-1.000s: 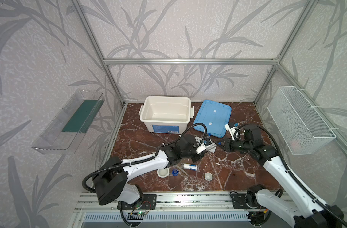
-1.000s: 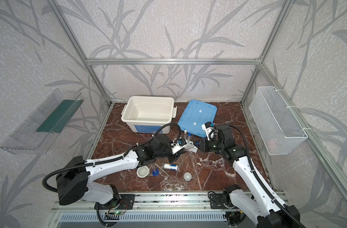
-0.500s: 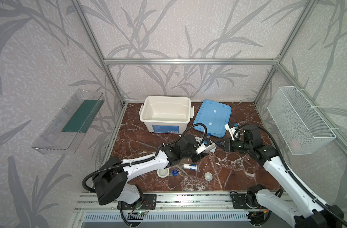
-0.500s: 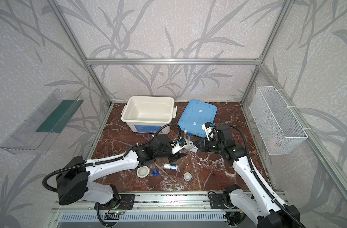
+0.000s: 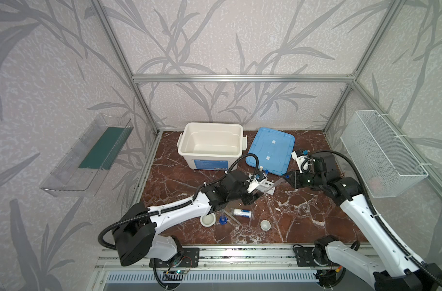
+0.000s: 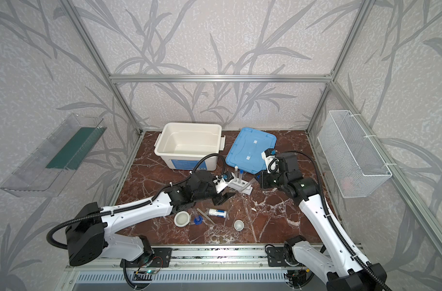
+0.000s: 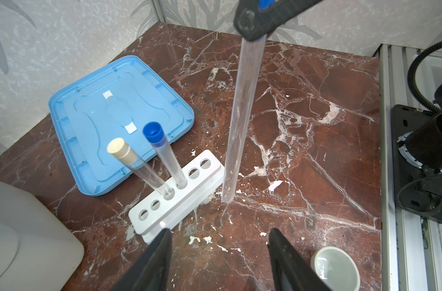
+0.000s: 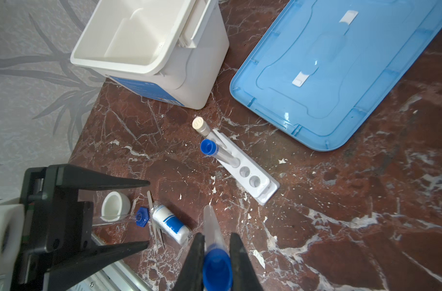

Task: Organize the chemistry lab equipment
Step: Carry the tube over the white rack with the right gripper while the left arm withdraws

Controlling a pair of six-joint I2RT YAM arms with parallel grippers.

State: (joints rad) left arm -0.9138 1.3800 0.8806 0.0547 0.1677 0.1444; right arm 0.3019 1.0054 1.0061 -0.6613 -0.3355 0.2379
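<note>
- Left gripper (image 7: 218,234) just opened: jaws apart, empty.
- Right gripper (image 8: 217,236) alone pinches the blue-capped test tube (image 7: 242,113). It hangs ahead of the left jaws, tip just beside the rack (image 7: 187,199).
- Handover looks done; racking next.

Pale walls (image 5: 215,37) on three sides, grey leaf-pattern wallpaper; aluminium frame bars (image 5: 240,78) run along the corners and across the back wall; floor of the cell is a red-brown marble-look tabletop (image 5: 303,221) with white veins and small white flecks; clear plastic shelf (image 5: 71,176) fixed to the left wall, tilted, dark green panel (image 5: 104,148) inside it; white wire basket (image 5: 381,156) hangs on the right wall; metal rail (image 5: 240,252) along the near edge; light is soft and even, faint glare on the rail.
</note>
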